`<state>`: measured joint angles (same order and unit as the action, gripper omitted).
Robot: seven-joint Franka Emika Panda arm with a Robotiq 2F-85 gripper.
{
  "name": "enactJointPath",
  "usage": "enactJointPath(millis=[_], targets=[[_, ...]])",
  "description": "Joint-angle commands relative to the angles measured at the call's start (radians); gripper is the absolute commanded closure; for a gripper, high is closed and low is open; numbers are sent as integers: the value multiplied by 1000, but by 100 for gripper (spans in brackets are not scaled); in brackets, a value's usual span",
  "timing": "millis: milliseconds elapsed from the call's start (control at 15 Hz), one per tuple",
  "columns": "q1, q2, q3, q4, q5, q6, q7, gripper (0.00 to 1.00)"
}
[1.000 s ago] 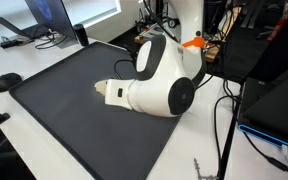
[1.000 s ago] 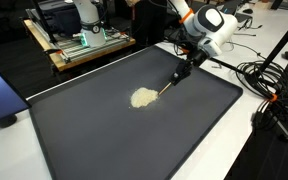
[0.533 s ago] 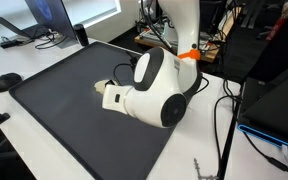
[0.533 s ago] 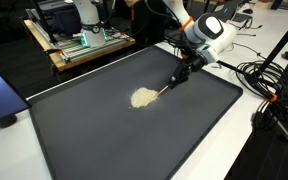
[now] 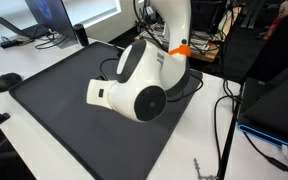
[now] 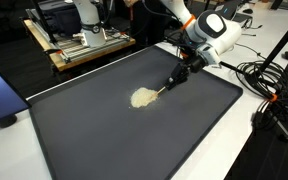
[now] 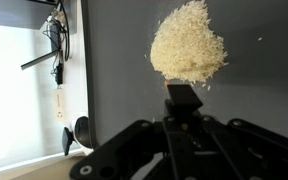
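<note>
A small heap of pale rice-like grains (image 6: 141, 97) lies near the middle of a large dark mat (image 6: 104, 140). My gripper (image 6: 181, 74) reaches down to it from the far right side, shut on a narrow pale tool (image 6: 170, 85) whose tip rests at the heap's edge. The wrist view shows the grain heap (image 7: 188, 45) just beyond the flat end of the gripper's fingers, with the gripper (image 7: 184, 122) clamped round the tool's shaft. In an exterior view the white arm housing (image 5: 134, 85) hides the heap and the gripper.
The dark mat (image 5: 54, 110) covers most of a white table. A wooden cart with equipment (image 6: 84, 42) stands behind it, and cables (image 6: 264, 85) lie at the right. A laptop (image 5: 46, 18) and a black mouse (image 5: 6, 82) sit beyond the mat's edge.
The white arm housing has swung left and turned over the mat in an exterior view. The tool tip and the grain heap stay almost where they were.
</note>
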<state>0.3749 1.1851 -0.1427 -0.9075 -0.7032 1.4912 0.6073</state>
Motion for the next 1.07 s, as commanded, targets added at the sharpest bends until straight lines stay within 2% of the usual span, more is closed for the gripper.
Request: enactJointPath(millis=[0, 200, 733, 800, 1000], targets=[[-89, -80, 50, -31, 80, 28, -108, 97], [-160, -140, 83, -58, 147, 67, -161, 97], [-370, -326, 197, -218, 352, 191, -309, 97], [-369, -345, 159, -242, 425, 214, -348, 97], [-431, -399, 169, -321, 550, 265, -445, 97]])
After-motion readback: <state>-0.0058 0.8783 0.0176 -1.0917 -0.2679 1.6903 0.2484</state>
